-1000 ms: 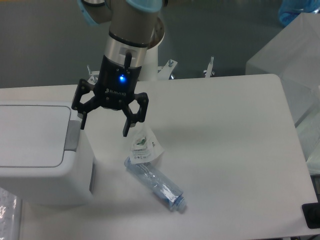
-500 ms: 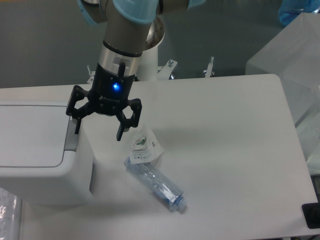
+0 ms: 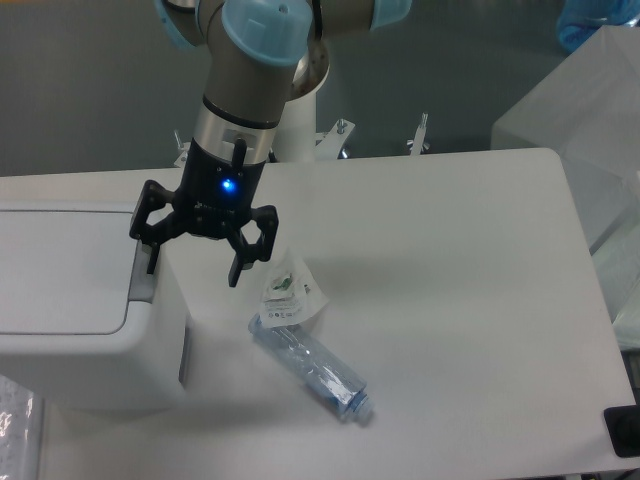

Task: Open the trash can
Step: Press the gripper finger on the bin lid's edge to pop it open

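Observation:
The trash can (image 3: 70, 330) is a large boxy white bin at the left edge, its flat lid (image 3: 60, 270) down and its grey push tab (image 3: 143, 272) on the right side of the lid. My gripper (image 3: 192, 271) hangs open just above the bin's right edge. One finger (image 3: 154, 258) is right over the grey tab, and the other finger (image 3: 237, 268) is past the bin's side over the table. Nothing is held.
A crushed clear plastic bottle (image 3: 310, 365) lies on the white table (image 3: 450, 300) right of the bin, with a torn label piece (image 3: 290, 290) by its upper end. Translucent white boxes (image 3: 585, 120) stand at the far right.
The gripper has moved left and slightly down, from beside the bin to over its grey tab. It has stayed open. The bin and bottle have not moved.

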